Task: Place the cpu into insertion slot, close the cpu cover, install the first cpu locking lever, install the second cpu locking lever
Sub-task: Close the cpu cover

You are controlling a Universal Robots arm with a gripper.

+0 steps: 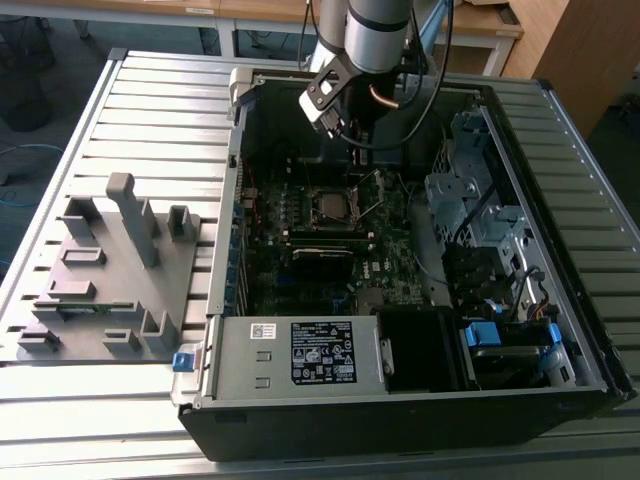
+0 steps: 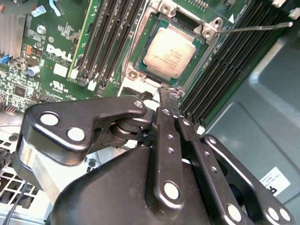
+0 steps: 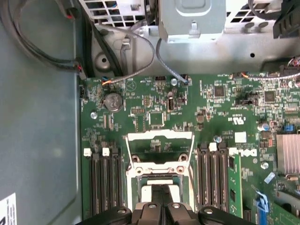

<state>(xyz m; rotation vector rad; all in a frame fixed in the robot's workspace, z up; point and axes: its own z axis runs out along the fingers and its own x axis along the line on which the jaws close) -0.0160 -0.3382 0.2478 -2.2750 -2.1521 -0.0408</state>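
Note:
The cpu (image 2: 174,50), a silver-topped square chip, lies in the insertion slot (image 2: 137,60) on the green motherboard (image 3: 225,108). The silvery cpu cover (image 3: 159,137) is swung open on the slot's far side, and the board shows through its cut-out. One thin locking lever (image 2: 255,28) sticks out beside the slot. My gripper (image 2: 165,91) is shut with nothing held. Its black fingertips hover over the slot's near edge in both wrist views (image 3: 160,190). In the exterior view the gripper (image 1: 345,125) hangs inside the open computer case above the slot (image 1: 333,205).
Long black memory slots (image 2: 108,42) flank the socket on both sides. A power supply (image 1: 300,355) fills the case front, and drive cages (image 1: 480,215) and cables crowd the exterior view's right. A grey fixture (image 1: 110,270) sits on the slatted table at the exterior view's left.

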